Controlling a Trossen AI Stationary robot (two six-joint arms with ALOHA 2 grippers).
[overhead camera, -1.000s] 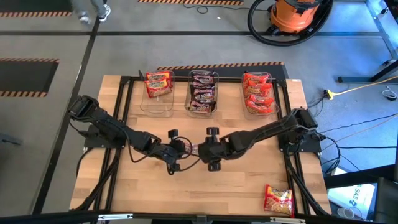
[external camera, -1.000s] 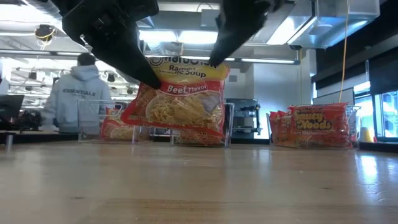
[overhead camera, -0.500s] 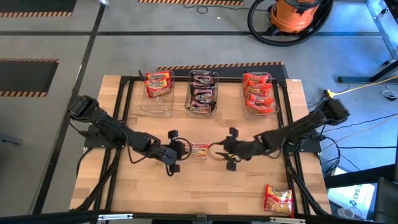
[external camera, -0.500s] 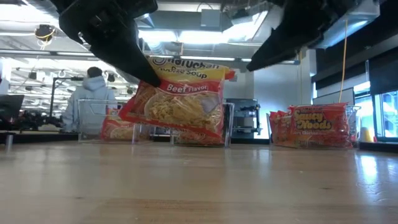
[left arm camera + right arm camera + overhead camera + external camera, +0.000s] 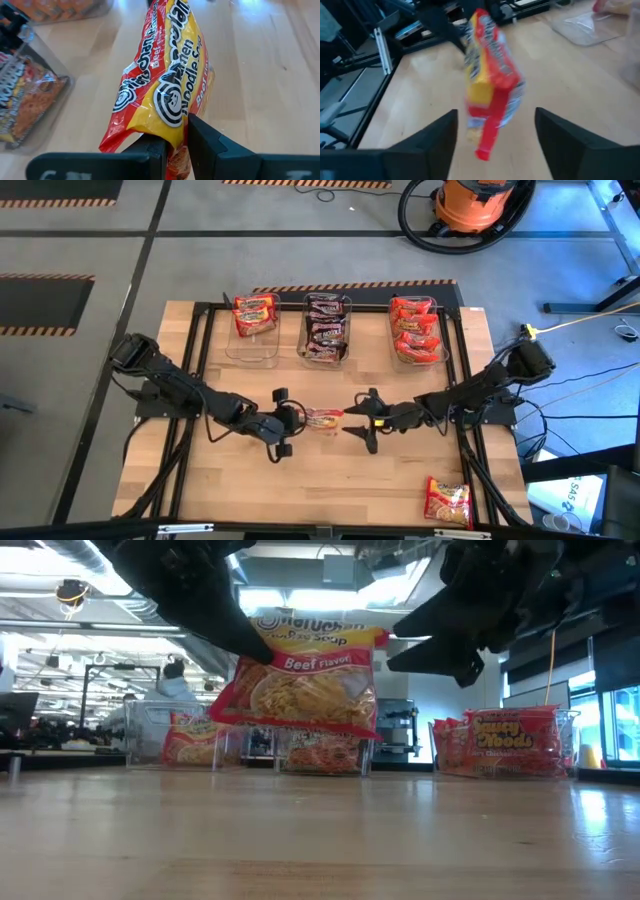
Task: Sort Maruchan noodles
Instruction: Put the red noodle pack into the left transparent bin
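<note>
From above, the left gripper (image 5: pixel 296 421) is pinching a beef noodle packet (image 5: pixel 323 420) mid-table while the right gripper (image 5: pixel 358 423), jaws spread and empty, is sitting just beside it. Next, likely the far left tub (image 5: pixel 254 330). At table height, the packet is hanging clear of the table (image 5: pixel 320 840); tubs are holding sorted packets.

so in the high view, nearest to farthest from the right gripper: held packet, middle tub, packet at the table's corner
1. Held packet, just left of the right gripper, pinched in the left gripper.
2. Middle tub, at the table's far edge.
3. Corner packet, near right corner.
</note>
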